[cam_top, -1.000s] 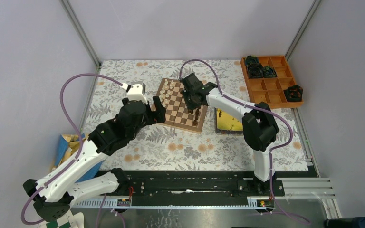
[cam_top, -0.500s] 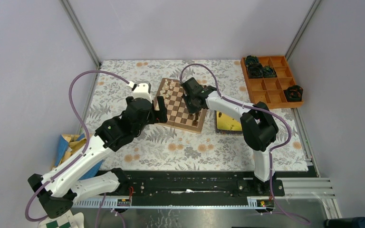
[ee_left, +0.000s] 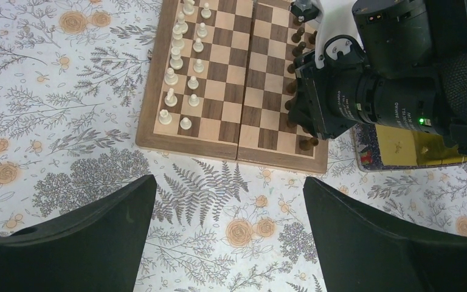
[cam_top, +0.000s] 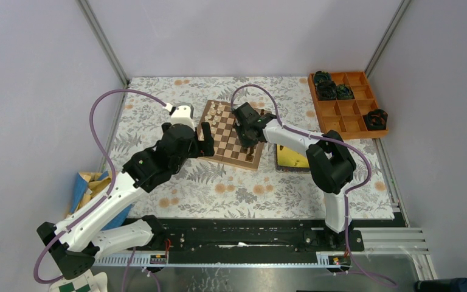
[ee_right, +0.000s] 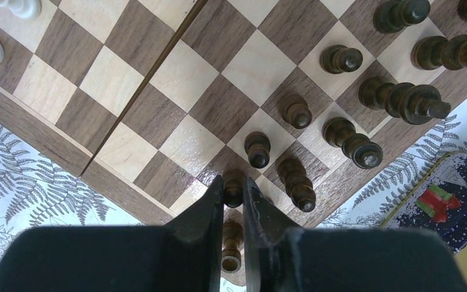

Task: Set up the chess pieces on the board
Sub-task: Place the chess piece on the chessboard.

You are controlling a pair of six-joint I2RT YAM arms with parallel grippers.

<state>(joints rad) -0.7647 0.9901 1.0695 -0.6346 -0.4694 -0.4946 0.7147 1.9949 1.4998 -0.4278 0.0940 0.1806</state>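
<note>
The board [cam_top: 224, 137] lies mid-table. Cream chess pieces [ee_left: 182, 61] stand in two rows along its left side, and dark chess pieces [ee_right: 346, 137] crowd its right side. My right gripper [ee_right: 233, 182] is shut on a dark pawn [ee_right: 233, 190] over the board's near right corner. Whether the pawn touches the square I cannot tell. A second dark piece [ee_right: 231, 246] shows lower down between the fingers. My left gripper [ee_left: 228, 180] hangs wide open over the flowered cloth just in front of the board [ee_left: 237, 91], holding nothing.
A yellow tin [cam_top: 292, 159] sits right of the board. An orange compartment tray [cam_top: 346, 115] with black gear-like lumps stands at the back right. A blue box of wooden blocks [cam_top: 88, 185] lies at the left edge. The right arm's wrist [ee_left: 389, 91] overhangs the board's right side.
The left arm has edged right and a little back, its gripper still open. The right gripper has stayed almost in place over the board's near right corner, still shut on the pawn.
</note>
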